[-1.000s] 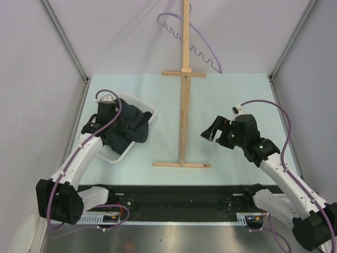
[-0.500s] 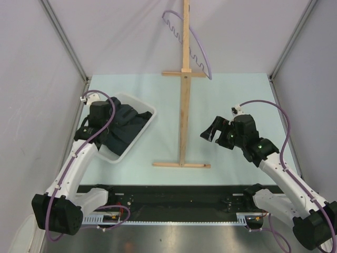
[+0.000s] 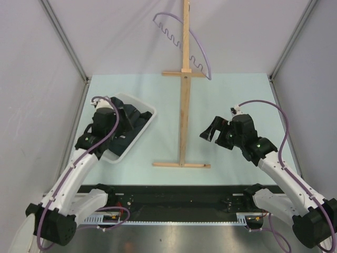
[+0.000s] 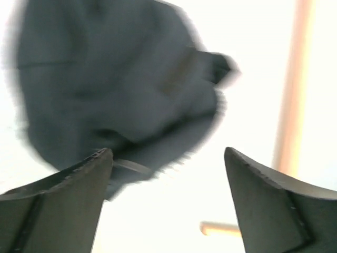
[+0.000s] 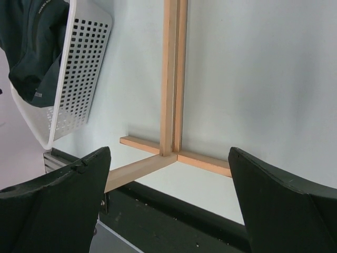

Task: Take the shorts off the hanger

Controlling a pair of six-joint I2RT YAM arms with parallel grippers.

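Note:
The black shorts (image 3: 138, 120) lie crumpled in the white basket (image 3: 119, 156) at the left of the table. My left gripper (image 3: 124, 124) hovers just above them, open, with nothing between its fingers. In the left wrist view the shorts (image 4: 116, 79) are a blurred dark heap beyond the open gripper (image 4: 168, 168). The lilac hanger (image 3: 202, 50) hangs bare at the top of the wooden stand (image 3: 184, 105). My right gripper (image 3: 210, 132) is open and empty, right of the stand. Its wrist view shows the gripper (image 5: 168, 168) facing the stand's foot (image 5: 171, 105), with the shorts (image 5: 31, 47) in the basket (image 5: 79, 79).
The wooden T-shaped stand rises from the table's middle, with crossbars (image 3: 181, 165) near the front and at the back. Grey enclosure walls close in on both sides. The black base rail (image 3: 174, 197) runs along the near edge.
My left gripper has opened and let go of the shorts, which now rest in the basket. The left arm has shifted slightly. The bare hanger has swung on the stand. The right arm is still.

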